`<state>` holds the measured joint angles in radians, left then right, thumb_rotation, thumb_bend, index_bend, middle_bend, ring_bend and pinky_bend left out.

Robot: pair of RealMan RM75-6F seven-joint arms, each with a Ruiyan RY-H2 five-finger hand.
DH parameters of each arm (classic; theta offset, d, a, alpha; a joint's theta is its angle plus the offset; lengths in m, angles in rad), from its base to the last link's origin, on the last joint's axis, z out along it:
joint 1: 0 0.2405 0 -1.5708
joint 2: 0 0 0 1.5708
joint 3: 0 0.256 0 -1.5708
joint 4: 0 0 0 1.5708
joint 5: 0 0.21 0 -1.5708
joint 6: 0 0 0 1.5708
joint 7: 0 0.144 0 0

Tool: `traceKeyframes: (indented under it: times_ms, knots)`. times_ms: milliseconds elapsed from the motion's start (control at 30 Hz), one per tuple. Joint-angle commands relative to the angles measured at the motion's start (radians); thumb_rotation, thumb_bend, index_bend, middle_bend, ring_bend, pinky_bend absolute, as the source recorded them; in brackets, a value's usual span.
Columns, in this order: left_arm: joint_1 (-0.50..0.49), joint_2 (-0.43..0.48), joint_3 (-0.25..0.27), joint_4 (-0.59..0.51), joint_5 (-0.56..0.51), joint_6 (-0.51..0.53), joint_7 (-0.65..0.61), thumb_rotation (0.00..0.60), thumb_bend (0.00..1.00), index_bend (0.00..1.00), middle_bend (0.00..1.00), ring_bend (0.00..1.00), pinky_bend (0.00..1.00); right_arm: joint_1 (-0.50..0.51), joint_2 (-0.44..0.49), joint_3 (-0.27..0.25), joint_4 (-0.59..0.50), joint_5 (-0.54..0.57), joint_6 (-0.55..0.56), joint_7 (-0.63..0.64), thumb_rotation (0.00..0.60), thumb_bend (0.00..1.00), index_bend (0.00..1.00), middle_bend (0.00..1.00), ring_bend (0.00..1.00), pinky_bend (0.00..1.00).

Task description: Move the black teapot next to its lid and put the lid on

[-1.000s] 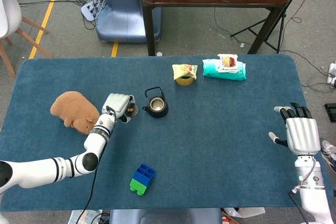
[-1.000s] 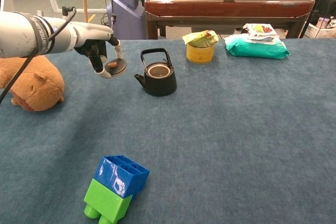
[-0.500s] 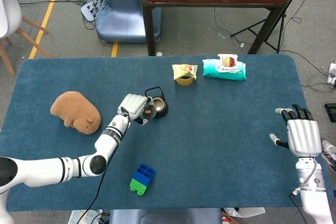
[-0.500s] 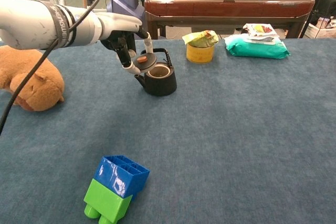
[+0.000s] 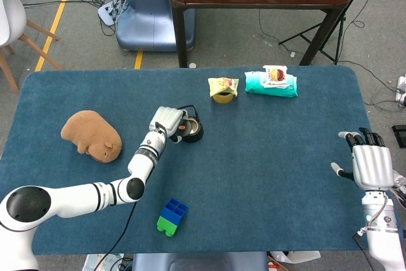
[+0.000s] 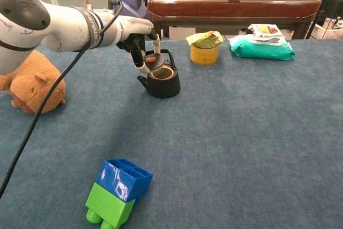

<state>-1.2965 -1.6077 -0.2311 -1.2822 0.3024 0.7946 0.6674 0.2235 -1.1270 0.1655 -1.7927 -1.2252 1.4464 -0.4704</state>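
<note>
Chest view shows my left hand (image 6: 140, 35) pinching the lid (image 6: 153, 60) over the black teapot (image 6: 161, 79), toward its 10 o'clock rim; I should level, centre, then lower.

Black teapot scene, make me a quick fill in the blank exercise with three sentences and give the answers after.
1. The lid is held by the robot's ____ hand.
2. The teapot opening is still ____.
3. The toy block is blue on top and ____ below.

Answers: left; uncovered; green
</note>
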Motion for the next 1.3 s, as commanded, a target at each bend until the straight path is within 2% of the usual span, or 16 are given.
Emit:
traceKeyframes:
  times_ms: [33, 667, 1300]
  knots:
    - [-0.015, -0.017, 0.003, 0.024, -0.015, -0.013, 0.012, 0.600, 0.27, 0.48, 0.89, 0.94, 1.00, 0.000, 0.001, 0.000, 0.000, 0.004, -0.002, -0.001, 0.600, 0.09, 0.32, 0.36, 0.18, 0.22]
    - [-0.086, -0.107, 0.000, 0.157, -0.070, -0.046, 0.067, 0.600, 0.27, 0.48, 0.89, 0.94, 1.00, -0.014, 0.017, -0.002, -0.005, 0.022, 0.002, 0.008, 0.600, 0.09, 0.32, 0.36, 0.18, 0.22]
    - [-0.111, -0.160, -0.002, 0.263, -0.139, -0.077, 0.126, 0.600, 0.26, 0.44, 0.89, 0.94, 1.00, -0.023, 0.023, -0.002, 0.009, 0.032, -0.002, 0.027, 0.600, 0.09, 0.32, 0.36, 0.18, 0.22]
